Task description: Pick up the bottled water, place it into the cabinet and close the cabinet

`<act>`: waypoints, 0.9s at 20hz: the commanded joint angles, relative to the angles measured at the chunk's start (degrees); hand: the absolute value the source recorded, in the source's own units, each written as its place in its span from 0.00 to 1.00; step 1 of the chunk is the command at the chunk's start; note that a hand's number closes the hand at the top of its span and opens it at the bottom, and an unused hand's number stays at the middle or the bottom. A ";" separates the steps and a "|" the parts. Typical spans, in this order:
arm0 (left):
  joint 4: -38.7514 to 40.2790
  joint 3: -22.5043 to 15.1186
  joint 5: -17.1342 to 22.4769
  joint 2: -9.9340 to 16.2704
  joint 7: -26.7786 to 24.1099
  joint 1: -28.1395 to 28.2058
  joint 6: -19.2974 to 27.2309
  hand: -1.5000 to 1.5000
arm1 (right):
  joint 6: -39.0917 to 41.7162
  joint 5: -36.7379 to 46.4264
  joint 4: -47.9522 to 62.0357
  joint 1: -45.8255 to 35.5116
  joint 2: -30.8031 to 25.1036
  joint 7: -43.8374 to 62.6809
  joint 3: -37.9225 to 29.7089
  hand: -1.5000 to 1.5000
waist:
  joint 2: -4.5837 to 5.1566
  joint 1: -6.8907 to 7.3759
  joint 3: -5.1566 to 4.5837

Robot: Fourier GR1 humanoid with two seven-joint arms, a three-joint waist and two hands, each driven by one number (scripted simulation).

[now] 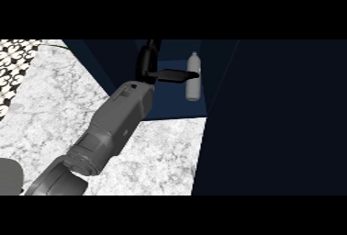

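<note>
- Item: pale translucent plastic water bottle [193, 78], slim, cap end toward the top of the view. It stands inside the dark blue cabinet [173, 110], on the near part of its floor, close to the right inner wall.
- Long axis of the bottle: runs up and down the view, so it appears upright on the cabinet floor, not lying flat.
- Item: one black hand [150, 69] on a grey forearm that crosses the counter diagonally from the lower left edge. Which arm it is cannot be settled from this view alone; judged by its entry point, it reads as the left.
- Hand state: one digit lies stretched out toward the bottle, its tip at or over the bottle's middle; the others point deeper into the cabinet. Nothing curls round the bottle, so the hand looks released, though contact at the tip cannot be ruled out.
- Key relation: the bottle lies just to the right of the hand, level with the outstretched digit.
- Item: white marbled stone counter [156, 151], its far edge meeting the cabinet's front.
- Item: large dark panel [271, 119] filling the right side, likely the open cabinet door.
- Other hand: not seen.
- Judgement: placing seems done; withdrawing leftward without tipping the bottle, then closing the door, remains.
</note>
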 commanded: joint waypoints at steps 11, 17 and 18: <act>-25.34 -11.57 8.12 -0.07 6.14 16.57 -2.55 0.00 | 1.61 0.49 -5.78 3.20 -0.78 2.16 -1.07 0.00 | -1.48 3.07 0.07; -39.96 -11.73 5.75 2.55 10.06 27.66 -2.39 1.00 | -0.23 5.62 -7.75 -0.08 -1.88 7.35 1.09 0.00 | -1.60 4.66 -0.01; -45.91 -14.28 4.93 1.33 13.57 29.23 2.03 1.00 | 0.29 5.66 -2.73 0.93 -1.94 2.56 0.81 0.00 | -2.12 5.55 0.07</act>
